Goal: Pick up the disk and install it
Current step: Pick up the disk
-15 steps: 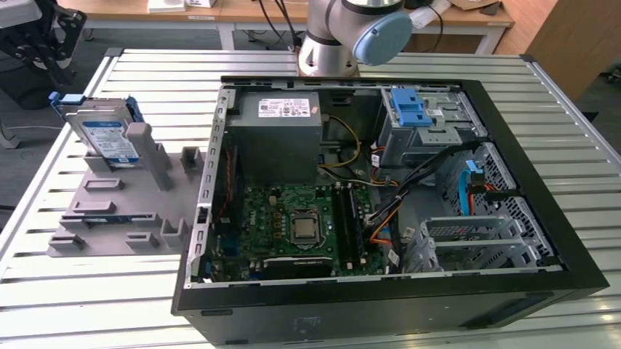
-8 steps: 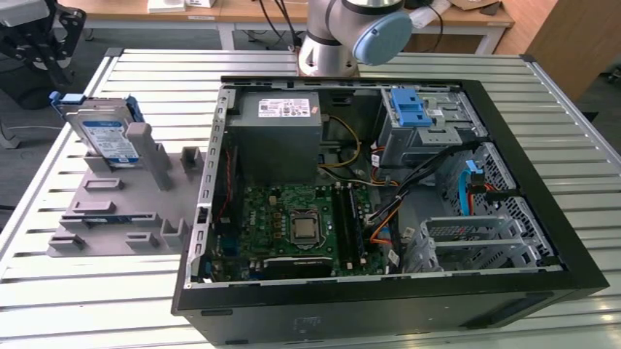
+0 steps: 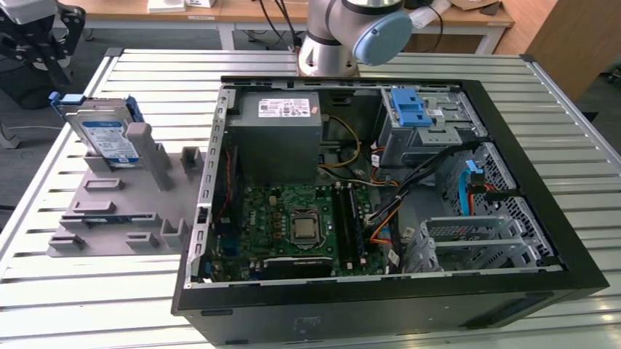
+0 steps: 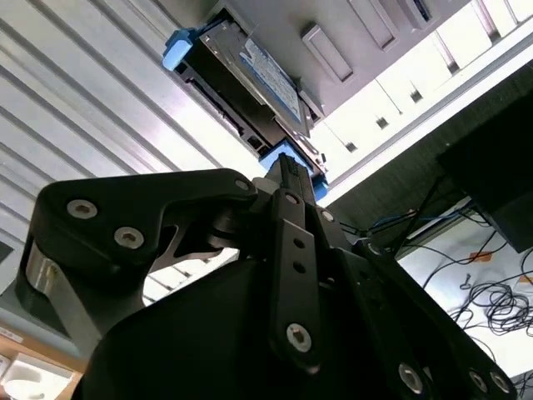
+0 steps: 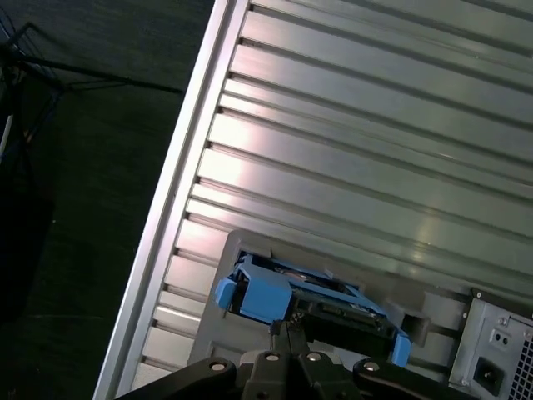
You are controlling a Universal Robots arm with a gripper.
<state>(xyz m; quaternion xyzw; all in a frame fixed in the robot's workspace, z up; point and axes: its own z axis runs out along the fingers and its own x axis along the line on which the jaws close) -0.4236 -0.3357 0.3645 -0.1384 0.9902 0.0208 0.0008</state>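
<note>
Since the disk stands on edge in the grey fixture on the surface, outside the open computer case, I'd call neither pick nor install done. Gripper hangs near its blue carrier end, not touching, pinched together and empty.

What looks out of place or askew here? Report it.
Nothing stands out. The disk stands on edge, leaning slightly, in the grey fixture beside the open computer case; no damage visible.
</note>
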